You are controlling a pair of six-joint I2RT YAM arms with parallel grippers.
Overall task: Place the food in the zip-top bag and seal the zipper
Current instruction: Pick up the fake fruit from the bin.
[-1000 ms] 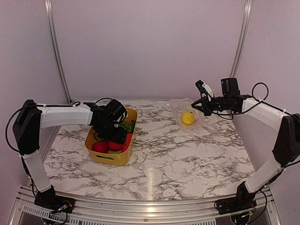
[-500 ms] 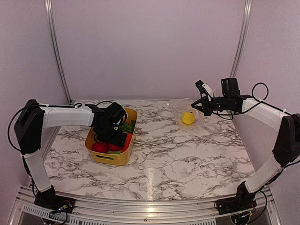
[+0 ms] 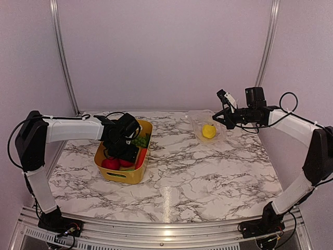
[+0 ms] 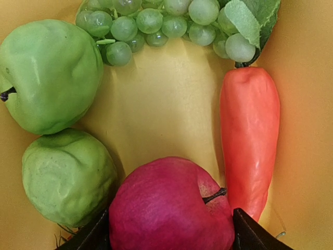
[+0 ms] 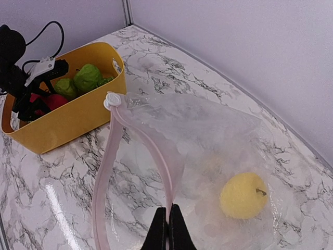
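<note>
My left gripper (image 4: 170, 235) is down in the yellow bin (image 3: 123, 177), its two black fingertips (image 4: 251, 234) pressed against either side of a red apple (image 4: 169, 205). Around the apple lie two green apples (image 4: 49, 73), green grapes (image 4: 161, 21) and an orange-red pepper (image 4: 250, 140). My right gripper (image 5: 167, 221) is shut on the pink zipper (image 5: 111, 156) of the clear zip-top bag (image 5: 208, 127) and holds its mouth open above the table. A yellow fruit (image 5: 243, 195) lies inside the bag. In the top view the bag (image 3: 200, 119) sits at the back right beside the right gripper (image 3: 217, 119).
The yellow bin (image 5: 67, 117) stands at the left of the marble table (image 3: 197, 177). A white slider (image 5: 110, 100) sits at the far end of the zipper. Pale walls close the back and sides.
My left gripper has dropped a little lower into the bin, onto the red apple. The right gripper and the bag have not moved.
</note>
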